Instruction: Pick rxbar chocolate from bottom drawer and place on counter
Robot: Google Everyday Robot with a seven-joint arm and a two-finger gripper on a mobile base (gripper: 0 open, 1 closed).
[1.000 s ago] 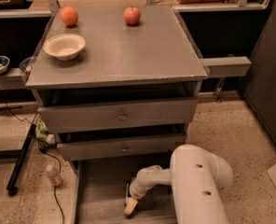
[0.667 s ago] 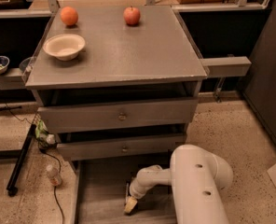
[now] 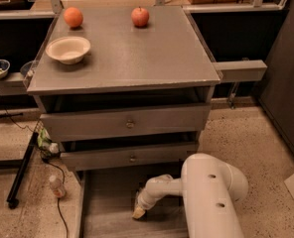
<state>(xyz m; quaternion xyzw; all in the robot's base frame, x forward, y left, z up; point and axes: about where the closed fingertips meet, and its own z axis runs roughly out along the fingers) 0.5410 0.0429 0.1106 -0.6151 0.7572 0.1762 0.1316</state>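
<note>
The bottom drawer (image 3: 107,217) is pulled open at the foot of the grey cabinet, showing its pale grey liner. My white arm reaches down into it, and the gripper (image 3: 138,211) sits low over the liner near the drawer's middle. The rxbar chocolate is partly visible at the gripper's fingertips. The counter (image 3: 132,53) is the flat grey top above.
On the counter stand a cream bowl (image 3: 68,48) at the left, an orange (image 3: 73,17) at the back left and a red apple (image 3: 140,16) at the back middle. Two upper drawers (image 3: 127,123) are partly open. A grey shelf bar (image 3: 239,70) juts out right. A small bottle (image 3: 56,186) and cables lie on the floor left.
</note>
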